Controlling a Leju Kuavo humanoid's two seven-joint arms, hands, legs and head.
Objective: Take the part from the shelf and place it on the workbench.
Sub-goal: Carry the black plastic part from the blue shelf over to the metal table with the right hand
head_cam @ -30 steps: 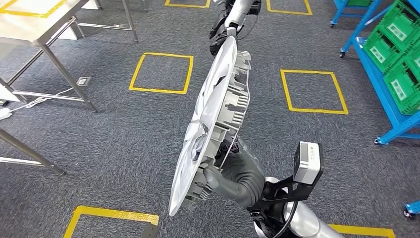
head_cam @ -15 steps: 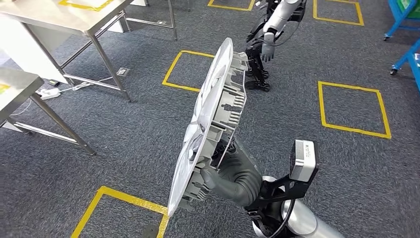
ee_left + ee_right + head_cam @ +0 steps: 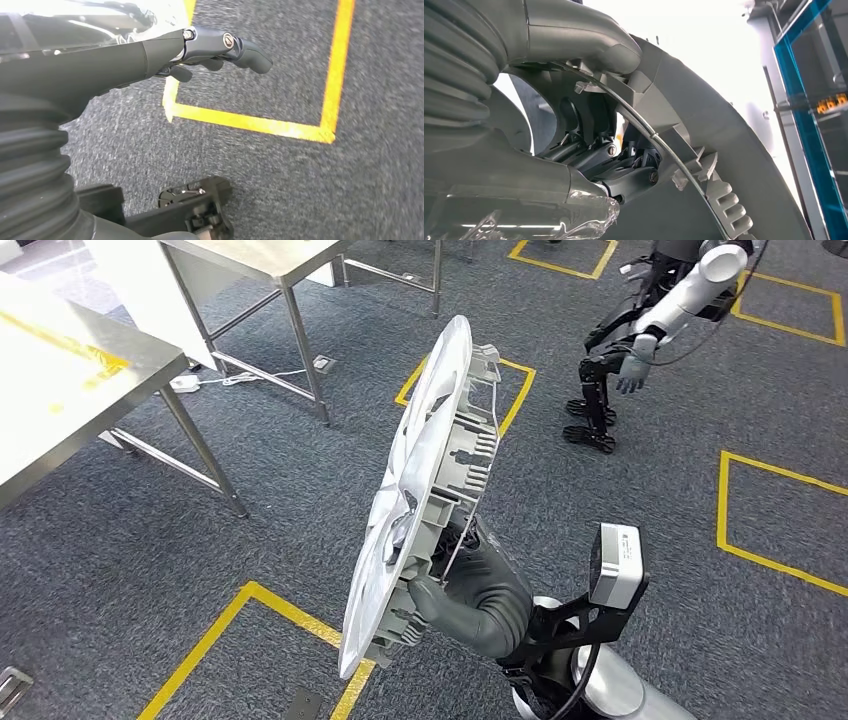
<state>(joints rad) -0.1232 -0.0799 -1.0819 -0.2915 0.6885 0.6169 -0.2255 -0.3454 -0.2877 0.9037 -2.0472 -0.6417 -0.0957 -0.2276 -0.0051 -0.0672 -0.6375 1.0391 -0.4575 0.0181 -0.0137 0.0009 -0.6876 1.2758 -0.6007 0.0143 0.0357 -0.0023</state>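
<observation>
Our right hand grips the part, a large silver-grey disc with ribbed clips on its back. We hold it on edge, tilted, low on its rim, up in the air over the carpet. In the right wrist view our thumb lies over the part's rim and the dark fingers reach in behind its ribs; a thin wire ring runs across the back. A clear plastic sleeve covers the wrist there.

Our left hand holds nothing. Its fingers are stretched out and loosely apart, over carpet and a yellow tape square.

Steel tables stand at the upper left, one with yellow tape on its top, another beyond it. A white power strip and cable lie on the floor under them. Yellow tape squares mark the carpet ahead, near our feet and at the right. Another humanoid robot stands at the upper right, arm hanging. The right wrist view shows a blue frame past the part.
</observation>
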